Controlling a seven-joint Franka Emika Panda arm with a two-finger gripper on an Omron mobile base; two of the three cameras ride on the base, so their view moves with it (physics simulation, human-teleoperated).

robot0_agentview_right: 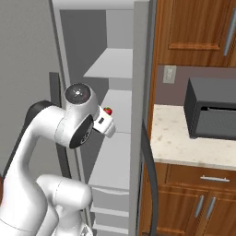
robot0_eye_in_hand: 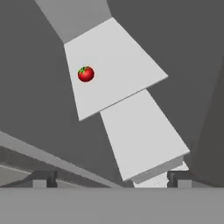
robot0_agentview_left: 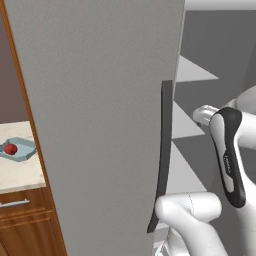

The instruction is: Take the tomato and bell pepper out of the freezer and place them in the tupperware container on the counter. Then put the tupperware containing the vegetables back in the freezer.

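Tomato sits on a pale shelf inside the freezer, well ahead of the gripper and off toward the left finger's side in the hand view. Red body, green bit on top. Nothing between the fingertips; tomato is well apart from them. Right base view shows the same tomato on a middle shelf, just past the wrist, partly hidden by it.

Freezer door stands open, dark vertical handle at its edge. A lower shelf lies nearer the hand, bare.

Tupperware container is on the counter to the left of the door, light blue-grey tray, flat on the stone top. One bell pepper lies inside it, round and red, near the tray's middle.

Jaws spread wide, as far apart as they go; both finger tips sit at the far left and right of the hand view's bottom edge. Gripping nothing, touching nothing.

Dark box appliance sits on the other counter stretch right of the freezer.
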